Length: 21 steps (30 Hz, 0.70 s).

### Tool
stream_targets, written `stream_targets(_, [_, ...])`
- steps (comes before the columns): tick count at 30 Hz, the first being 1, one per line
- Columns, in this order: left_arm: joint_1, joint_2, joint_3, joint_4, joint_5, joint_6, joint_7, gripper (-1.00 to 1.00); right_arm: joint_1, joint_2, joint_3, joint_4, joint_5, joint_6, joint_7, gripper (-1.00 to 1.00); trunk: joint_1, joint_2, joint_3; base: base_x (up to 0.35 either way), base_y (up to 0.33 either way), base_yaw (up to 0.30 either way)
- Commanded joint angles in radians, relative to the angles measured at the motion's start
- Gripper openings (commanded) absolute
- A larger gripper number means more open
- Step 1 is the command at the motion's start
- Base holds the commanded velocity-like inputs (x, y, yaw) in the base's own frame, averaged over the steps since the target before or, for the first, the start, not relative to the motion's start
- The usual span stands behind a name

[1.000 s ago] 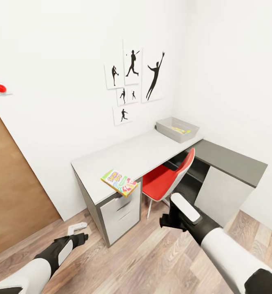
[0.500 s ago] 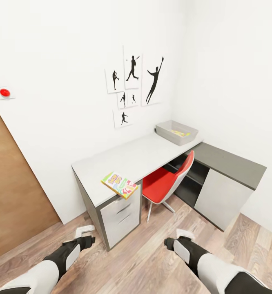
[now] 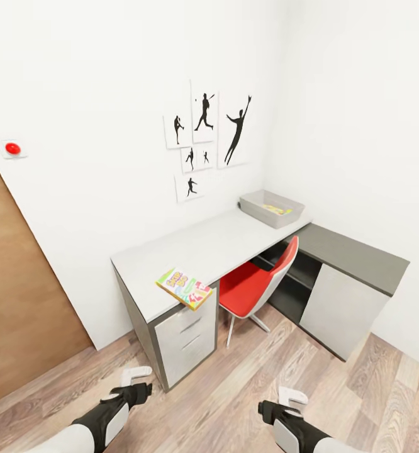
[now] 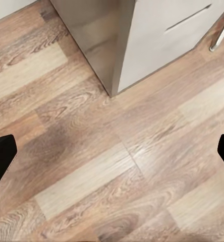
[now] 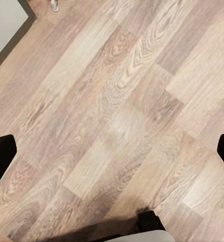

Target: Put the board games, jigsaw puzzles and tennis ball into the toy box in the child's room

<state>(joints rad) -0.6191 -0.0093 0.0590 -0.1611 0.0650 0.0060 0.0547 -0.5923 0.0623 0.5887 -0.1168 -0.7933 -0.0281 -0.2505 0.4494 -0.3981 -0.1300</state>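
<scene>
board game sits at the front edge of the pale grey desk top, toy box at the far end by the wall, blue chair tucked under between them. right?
Not quite: the chair is red, not blue, as the head view shows. The rest holds: the board game lies at the front edge of the pale grey desk top, and the toy box sits at the far end by the wall.

a child's room in a home. an l-shaped desk point(image 3: 222, 242) fills the white-walled corner, a red chair point(image 3: 260, 283) tucked under it. baseball silhouette prints point(image 3: 206, 135) hang above, over a wood-plank floor point(image 3: 234, 390).
</scene>
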Motion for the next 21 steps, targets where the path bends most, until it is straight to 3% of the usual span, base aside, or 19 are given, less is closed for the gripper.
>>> stream_targets(1, [0.003,-0.001,0.005,0.0,0.002,-0.015,0.0,1.0,0.003,0.0,0.014,0.0,-0.004,-0.008,-0.004,1.0,0.001,-0.002,0.0,0.0,0.0,0.0])
stream_targets(7, [0.01,-0.014,0.005,0.0,-0.007,-0.038,0.0,1.0,0.011,0.002,0.024,0.002,0.026,-0.052,-0.004,1.0,0.001,-0.002,0.008,0.0,0.0,0.0])
stream_targets(21, [0.017,-0.021,0.005,0.002,-0.008,-0.041,0.001,1.0,0.023,0.002,0.026,0.005,0.031,-0.093,-0.004,1.0,0.001,-0.002,0.029,0.0,0.0,0.0])
